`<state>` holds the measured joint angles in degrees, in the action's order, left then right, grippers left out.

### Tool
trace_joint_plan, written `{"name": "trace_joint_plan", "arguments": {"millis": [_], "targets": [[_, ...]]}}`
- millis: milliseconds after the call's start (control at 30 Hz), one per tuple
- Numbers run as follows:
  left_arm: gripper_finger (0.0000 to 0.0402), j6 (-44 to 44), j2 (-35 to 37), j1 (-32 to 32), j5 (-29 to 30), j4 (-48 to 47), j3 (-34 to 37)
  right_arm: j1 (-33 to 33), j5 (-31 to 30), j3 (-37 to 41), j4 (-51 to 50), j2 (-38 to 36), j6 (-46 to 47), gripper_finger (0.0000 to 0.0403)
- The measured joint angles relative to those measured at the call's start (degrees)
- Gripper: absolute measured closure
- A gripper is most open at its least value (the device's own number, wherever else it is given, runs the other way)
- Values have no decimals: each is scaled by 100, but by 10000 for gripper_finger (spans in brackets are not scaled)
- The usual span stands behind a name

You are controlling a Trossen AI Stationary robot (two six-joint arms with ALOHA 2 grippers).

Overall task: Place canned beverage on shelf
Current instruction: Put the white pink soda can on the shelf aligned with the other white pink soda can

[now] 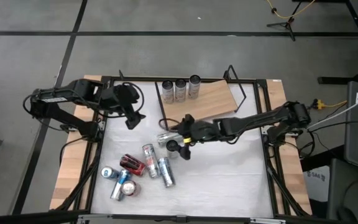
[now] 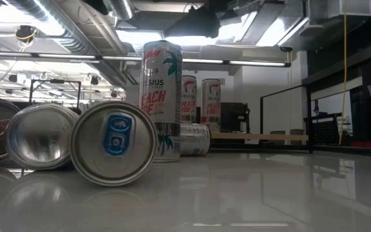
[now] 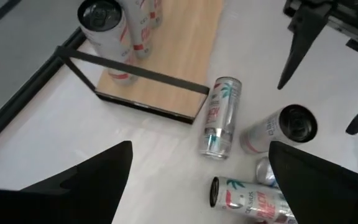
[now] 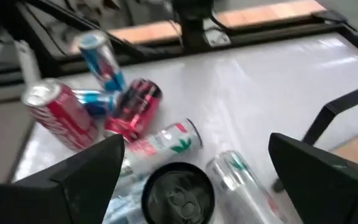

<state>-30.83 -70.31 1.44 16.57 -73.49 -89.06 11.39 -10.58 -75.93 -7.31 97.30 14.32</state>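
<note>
right hand [image 1: 180, 142] spread wide over an upright can [image 1: 173, 147] beside the shelf [image 1: 213, 99]; left hand [image 1: 133, 116] also wide.

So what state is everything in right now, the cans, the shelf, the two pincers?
Shelf: flat on the table, three cans on it.
Three shelf cans: upright, in a row.
Upright can: standing below the right pincer.
Can by the shelf: lying down.
Red and blue cans: in a group, some upright, some lying.
Left pincer: open, empty.
Right pincer: open, empty.
</note>
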Motion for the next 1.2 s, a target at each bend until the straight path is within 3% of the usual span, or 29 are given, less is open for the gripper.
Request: {"name": "trace_joint_plan", "arguments": {"millis": [167, 367, 1200], "targets": [[32, 9, 3, -5, 69, -134, 0, 44, -158, -607, -789, 373, 176, 8], [32, 9, -19, -5, 78, -136, 0, 68, -133, -681, -1167, 496, 345, 8], [32, 4, -19, -3, 75, -156, 2, 182, -291, -676, -1310, 1079, 560, 9]]}}
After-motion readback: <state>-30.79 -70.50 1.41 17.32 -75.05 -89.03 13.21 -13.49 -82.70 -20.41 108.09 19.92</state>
